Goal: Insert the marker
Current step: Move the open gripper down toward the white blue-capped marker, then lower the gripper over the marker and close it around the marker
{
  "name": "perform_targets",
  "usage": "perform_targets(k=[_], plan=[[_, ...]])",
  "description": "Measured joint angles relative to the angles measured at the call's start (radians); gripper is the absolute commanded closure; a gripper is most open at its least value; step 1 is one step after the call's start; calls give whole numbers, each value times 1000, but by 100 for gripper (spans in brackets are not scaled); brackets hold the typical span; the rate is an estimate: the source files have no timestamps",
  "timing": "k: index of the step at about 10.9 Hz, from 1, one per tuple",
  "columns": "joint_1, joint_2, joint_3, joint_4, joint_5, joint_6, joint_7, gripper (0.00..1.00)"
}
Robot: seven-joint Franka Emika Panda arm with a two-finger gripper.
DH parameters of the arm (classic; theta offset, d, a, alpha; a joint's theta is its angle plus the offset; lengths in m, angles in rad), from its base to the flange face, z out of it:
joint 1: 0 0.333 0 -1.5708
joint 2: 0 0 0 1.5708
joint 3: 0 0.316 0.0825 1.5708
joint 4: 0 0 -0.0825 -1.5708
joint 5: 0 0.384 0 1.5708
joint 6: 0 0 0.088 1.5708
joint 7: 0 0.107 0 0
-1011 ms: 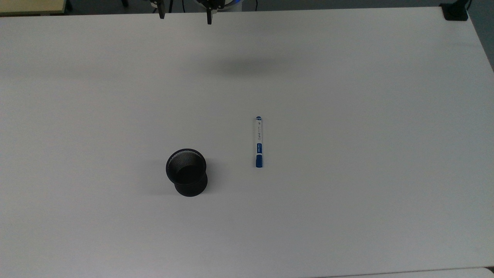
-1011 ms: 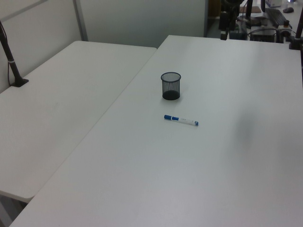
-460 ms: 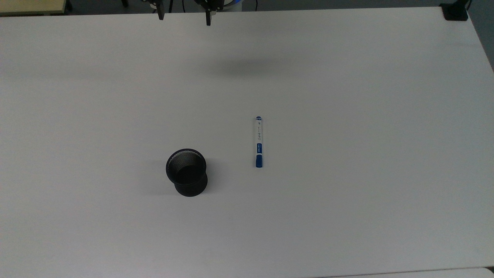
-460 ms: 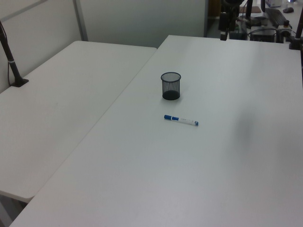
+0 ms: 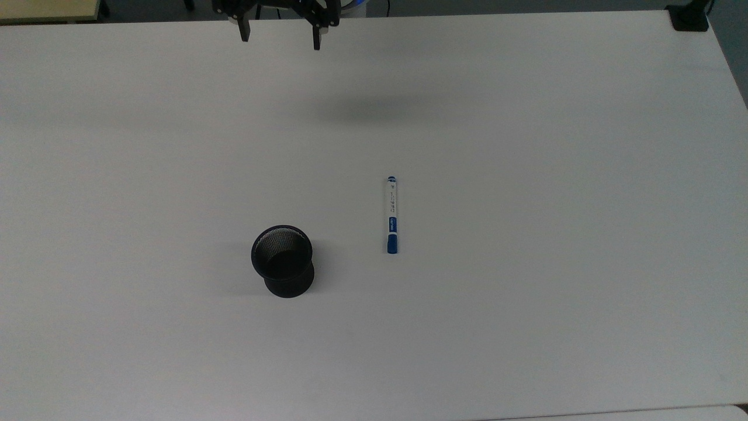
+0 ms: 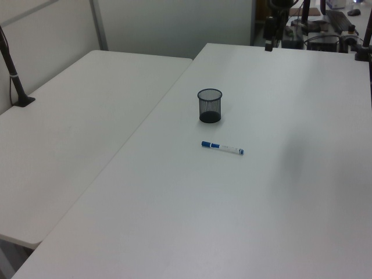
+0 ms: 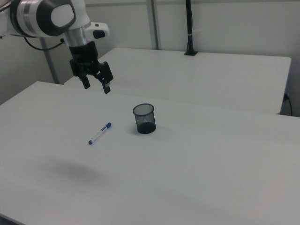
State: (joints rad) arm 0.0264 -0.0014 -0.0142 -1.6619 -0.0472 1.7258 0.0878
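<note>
The marker (image 5: 391, 214), white with a blue cap and blue end, lies flat on the white table (image 5: 526, 175), also seen as the marker (image 6: 222, 147) and the marker (image 7: 100, 133). To the top view's left of it stands the black mesh cup (image 5: 283, 260), upright, also the cup (image 6: 210, 105) and the cup (image 7: 144, 118). My gripper (image 5: 280, 38) hangs open and empty high above the table near the top view's upper edge, far from both; in the right view the gripper (image 7: 97, 87) is above and behind the marker.
A second white table (image 6: 70, 145) adjoins on the left view's left. A black pole mount (image 5: 689, 17) sits at the top view's upper right corner. Equipment and cables (image 6: 325, 35) crowd the far end in the left view.
The gripper has come a little further into the top view from its upper edge, and its shadow on the table has shifted slightly. Marker and cup have not moved.
</note>
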Motion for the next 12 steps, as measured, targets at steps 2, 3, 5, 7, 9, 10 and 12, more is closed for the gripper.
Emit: perform_targets(k=[2, 3, 5, 7, 9, 10, 12], plan=[[21, 48, 4, -1, 0, 69, 13, 0], [38, 80, 6, 0, 1, 114, 23, 0], [70, 150, 8, 12, 1, 192, 76, 0], [104, 238, 10, 37, 1, 284, 151, 2], [126, 313, 10, 50, 1, 371, 183, 7], [142, 347, 11, 53, -4, 404, 194, 12], [168, 415, 11, 55, -33, 480, 242, 22]])
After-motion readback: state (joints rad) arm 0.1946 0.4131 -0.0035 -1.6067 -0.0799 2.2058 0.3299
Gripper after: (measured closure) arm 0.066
